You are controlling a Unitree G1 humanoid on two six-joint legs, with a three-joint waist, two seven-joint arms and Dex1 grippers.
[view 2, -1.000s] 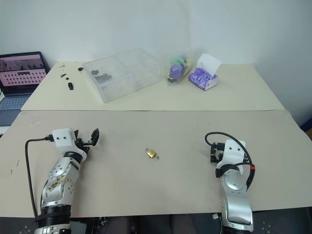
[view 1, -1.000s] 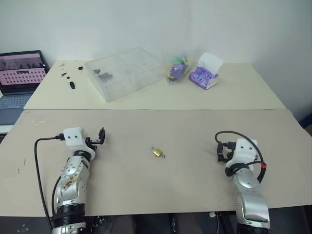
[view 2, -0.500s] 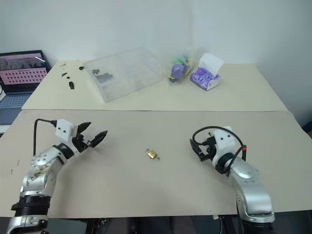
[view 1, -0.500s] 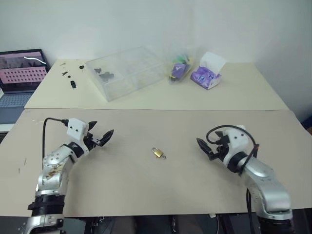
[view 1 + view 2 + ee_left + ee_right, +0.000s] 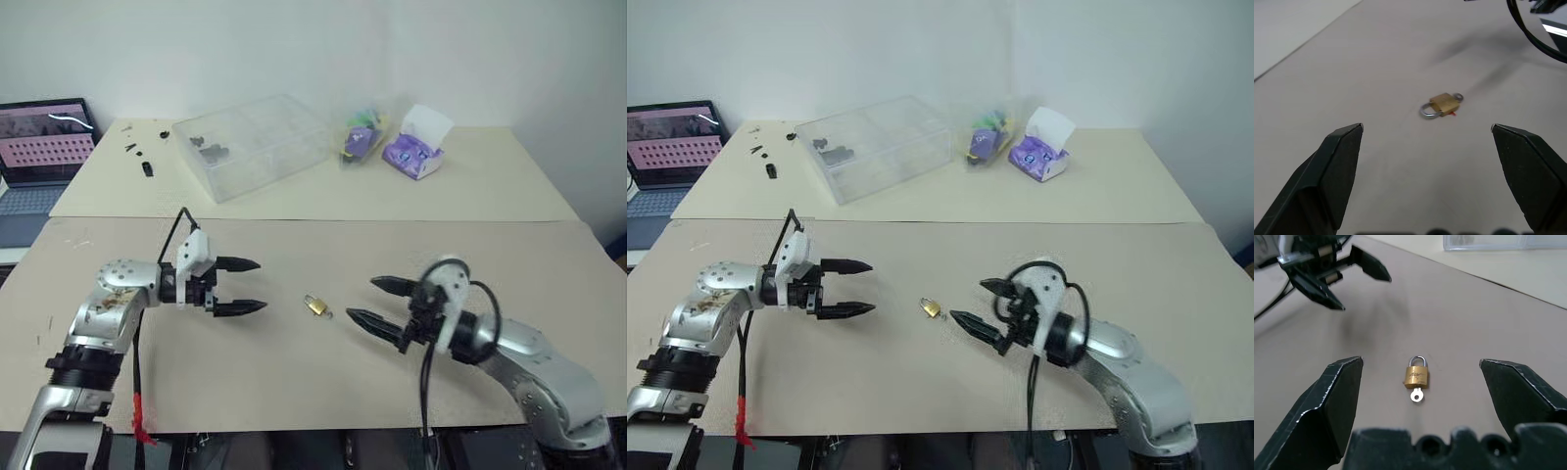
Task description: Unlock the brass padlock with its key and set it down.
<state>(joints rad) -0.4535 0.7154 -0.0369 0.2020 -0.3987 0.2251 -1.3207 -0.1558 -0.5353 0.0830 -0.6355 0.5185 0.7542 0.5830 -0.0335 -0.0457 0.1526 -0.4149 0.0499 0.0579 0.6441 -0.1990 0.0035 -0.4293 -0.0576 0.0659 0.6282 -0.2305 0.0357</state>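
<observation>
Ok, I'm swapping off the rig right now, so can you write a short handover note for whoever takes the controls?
Left end effector: open, empty, aimed at the padlock from its left.
Right end effector: open, empty, aimed at it from the right.
Padlock: flat on the near table between them, shackle closed, untouched.
Key: at the base of the padlock's body; whether it is inserted is unclear.
Done: approach only.
Left: grasp the padlock, turn the key, set it down.

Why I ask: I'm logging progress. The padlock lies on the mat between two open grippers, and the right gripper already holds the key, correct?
Not quite. The right gripper holds nothing; the right wrist view shows the key at the brass padlock on the mat. The left gripper is open too.
</observation>
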